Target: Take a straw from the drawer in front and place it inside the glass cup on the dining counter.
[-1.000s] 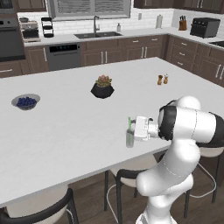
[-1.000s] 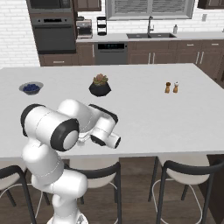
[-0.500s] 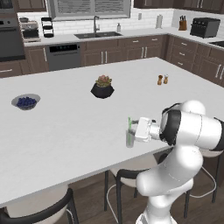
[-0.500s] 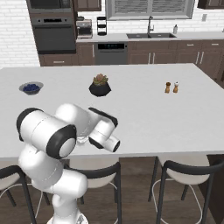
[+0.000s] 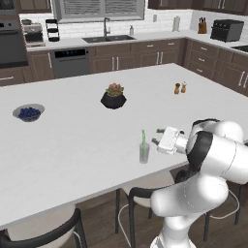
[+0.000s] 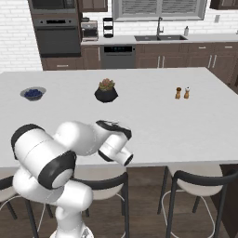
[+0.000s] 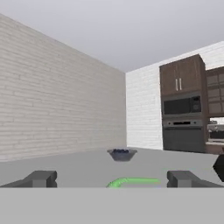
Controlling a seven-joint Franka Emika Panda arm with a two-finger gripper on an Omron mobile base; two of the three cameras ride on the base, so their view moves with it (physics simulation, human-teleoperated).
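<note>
The glass cup (image 5: 144, 153) stands near the front edge of the white dining counter (image 5: 72, 140). The green straw (image 5: 143, 137) stands upright in it, its top above the rim. My gripper (image 5: 157, 136) hangs just right of the cup, level with the straw's top. It is open, holds nothing, and there is a small gap to the cup. In the hand view the two fingertips (image 7: 41, 178) stand wide apart, with a bit of green low between them. From the right base camera my arm (image 6: 79, 139) covers the cup. The drawer is out of view.
A dark pot with a plant (image 5: 113, 98) sits mid-counter, a bowl of blueberries (image 5: 29, 113) at the left, and two shakers (image 5: 180, 88) at the far right. Dark chairs (image 6: 195, 181) stand under the counter's near edge. Brown cabinets and a sink line the back wall.
My hand has drawn back a little to the right, away from the cup. The straw stays standing in the cup, and the jaws stay open.
</note>
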